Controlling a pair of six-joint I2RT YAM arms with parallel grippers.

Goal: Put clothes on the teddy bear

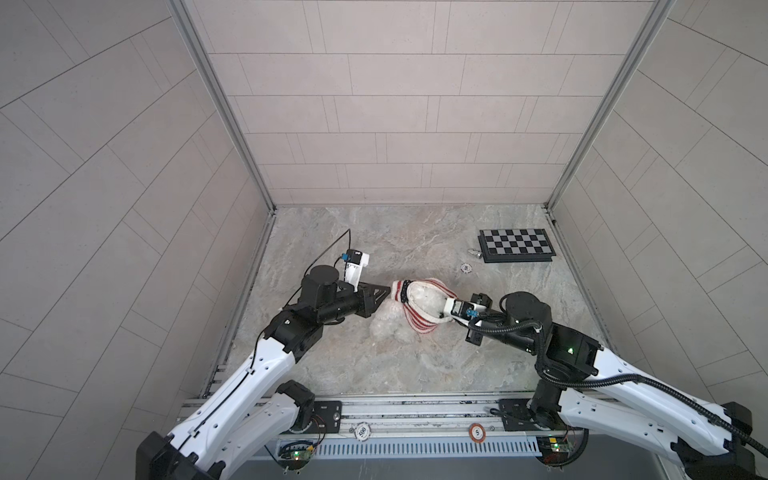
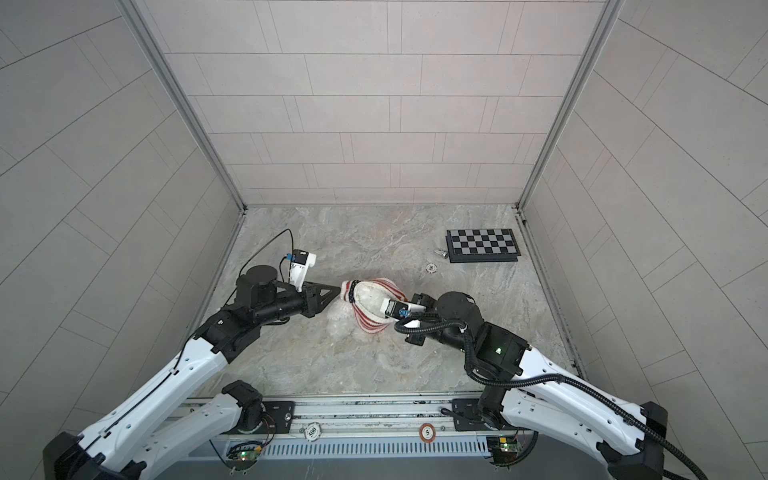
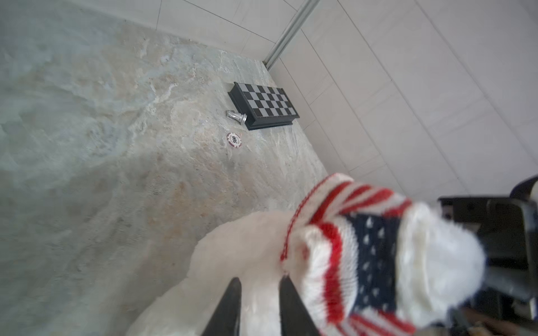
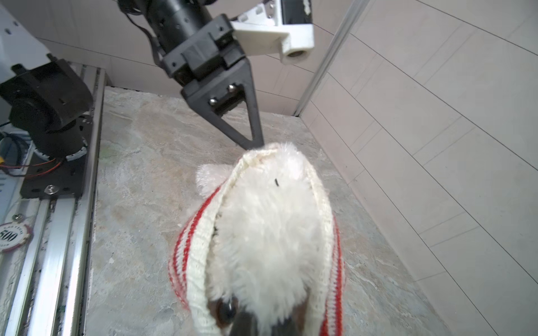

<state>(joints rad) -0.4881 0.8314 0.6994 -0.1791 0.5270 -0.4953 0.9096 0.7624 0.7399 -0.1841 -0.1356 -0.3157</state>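
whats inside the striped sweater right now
The teddy bear: in the right wrist view its white fur fills the stretched opening of the sweater, and in a top view more fur lies outside it. Whether its arms reach the sleeves is covered by knit.

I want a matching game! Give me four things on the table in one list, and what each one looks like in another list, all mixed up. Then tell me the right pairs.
Things:
1. teddy bear
2. sweater
3. chessboard
4. poker chip on the marble near the chessboard

Looks:
A. black and grey squares
B. red and white stripes
C. small, round and flat
D. fluffy and white

Right pairs: 1-D, 2-B, 3-A, 4-C.
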